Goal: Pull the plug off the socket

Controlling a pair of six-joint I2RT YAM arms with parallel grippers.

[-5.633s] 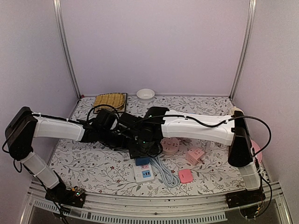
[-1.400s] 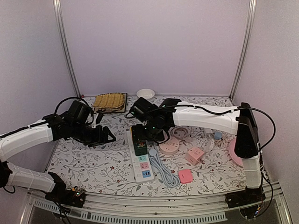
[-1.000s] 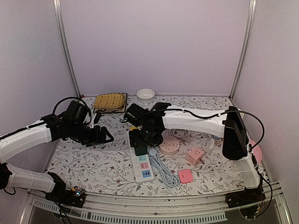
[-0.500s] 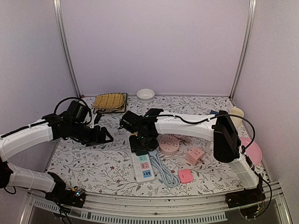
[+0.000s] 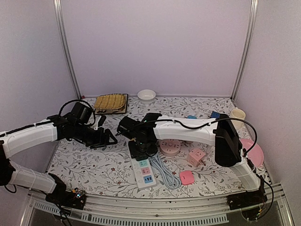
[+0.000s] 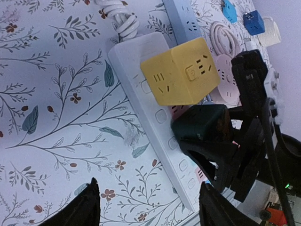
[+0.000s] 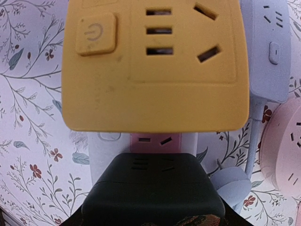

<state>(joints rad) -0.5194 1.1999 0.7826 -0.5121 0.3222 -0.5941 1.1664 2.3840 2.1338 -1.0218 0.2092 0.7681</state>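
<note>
A white power strip, the socket point(image 5: 145, 172) point(image 6: 155, 137) point(image 7: 103, 156), lies on the floral table. Two cube plugs sit on it: a yellow one point(image 6: 181, 77) point(image 7: 155, 66) and, right beside it, a dark green one point(image 6: 202, 127) point(image 7: 150, 183). My right gripper point(image 5: 141, 149) point(image 7: 150, 214) reaches down over the dark green plug, its black fingers point(image 6: 244, 155) clasping the plug's two sides. My left gripper point(image 5: 106, 138) point(image 6: 150, 207) hovers open over bare table just left of the strip, holding nothing. The top view hides both plugs under the right wrist.
A grey-blue strip point(image 7: 268, 47) with its coiled cable point(image 5: 164, 172) lies right of the white one. A round pink socket point(image 5: 170, 147), a pink cube point(image 5: 196, 157) and a flat pink block point(image 5: 186, 177) lie further right. A woven mat point(image 5: 110, 101) and a white bowl point(image 5: 146, 94) sit at the back.
My right gripper has slid left and down along the strip onto the dark green plug, and its jaws have narrowed around it. The left arm has risen and swung out to the left.
</note>
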